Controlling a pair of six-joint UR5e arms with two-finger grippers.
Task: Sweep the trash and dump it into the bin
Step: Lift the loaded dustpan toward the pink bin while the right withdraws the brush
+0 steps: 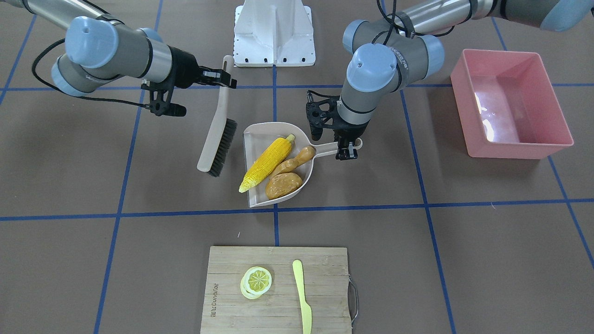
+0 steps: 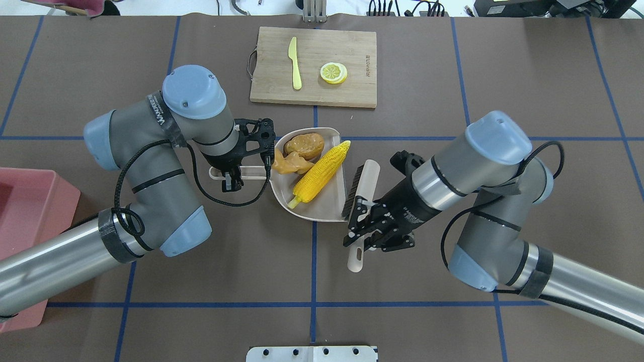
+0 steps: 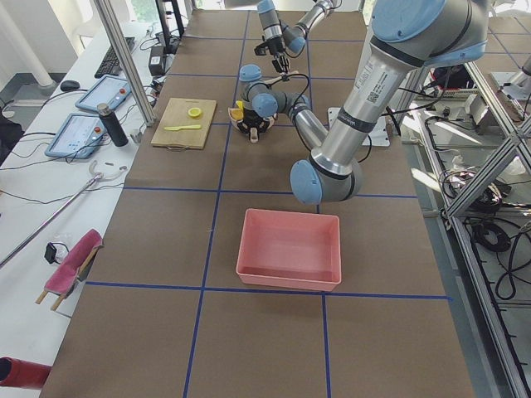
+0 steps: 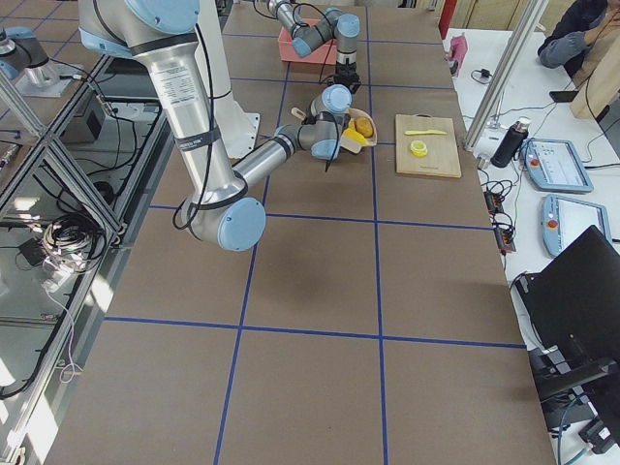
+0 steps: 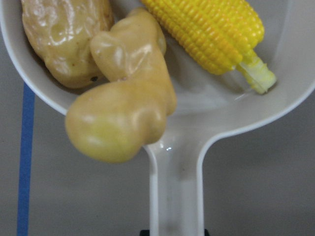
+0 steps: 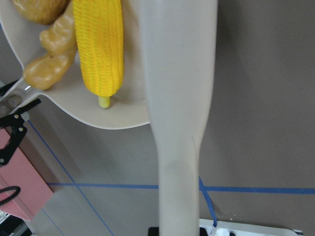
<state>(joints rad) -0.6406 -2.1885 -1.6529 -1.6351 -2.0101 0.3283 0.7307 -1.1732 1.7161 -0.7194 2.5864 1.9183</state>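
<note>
The beige dustpan lies at the table's middle and holds all the trash: the corn cob, the ginger root and the potato. My left gripper is shut on the dustpan's handle. My right gripper is shut on the handle of the beige brush, whose bristles stand just beside the dustpan's open edge. The pink bin stands apart on my left side, with nothing showing inside it.
A wooden cutting board with a lemon slice and a pale yellow knife lies at the far edge from me. The white robot base is at the near edge.
</note>
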